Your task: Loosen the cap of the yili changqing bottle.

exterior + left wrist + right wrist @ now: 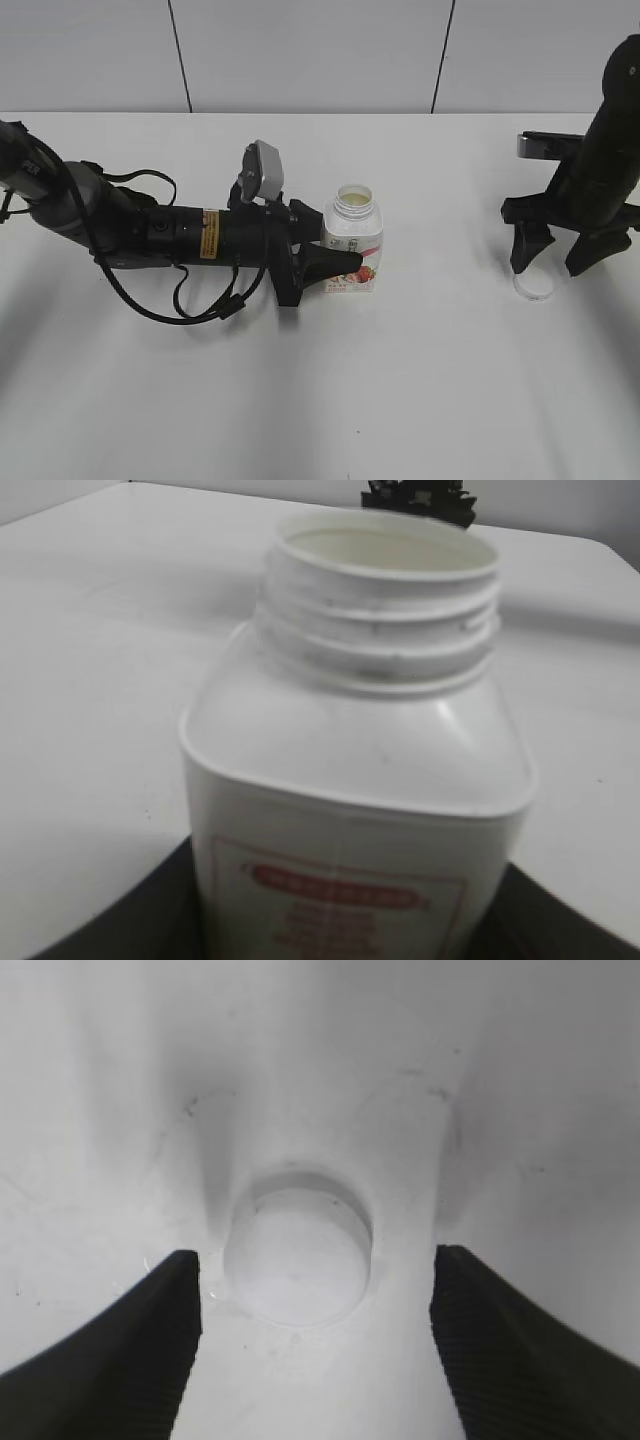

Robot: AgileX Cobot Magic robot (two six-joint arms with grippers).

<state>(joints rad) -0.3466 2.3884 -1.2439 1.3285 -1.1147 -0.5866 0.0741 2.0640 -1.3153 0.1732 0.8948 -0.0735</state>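
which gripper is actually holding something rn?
The left gripper: it is clamped on the yili changqing bottle. The right gripper is open, fingers apart, with the cap lying on the table between them.

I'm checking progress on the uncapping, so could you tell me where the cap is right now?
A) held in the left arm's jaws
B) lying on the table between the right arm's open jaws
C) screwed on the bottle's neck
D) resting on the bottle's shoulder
B: the cap lies on the table between the right gripper's open jaws, while the yili changqing bottle, held by the left gripper, shows a bare open neck.
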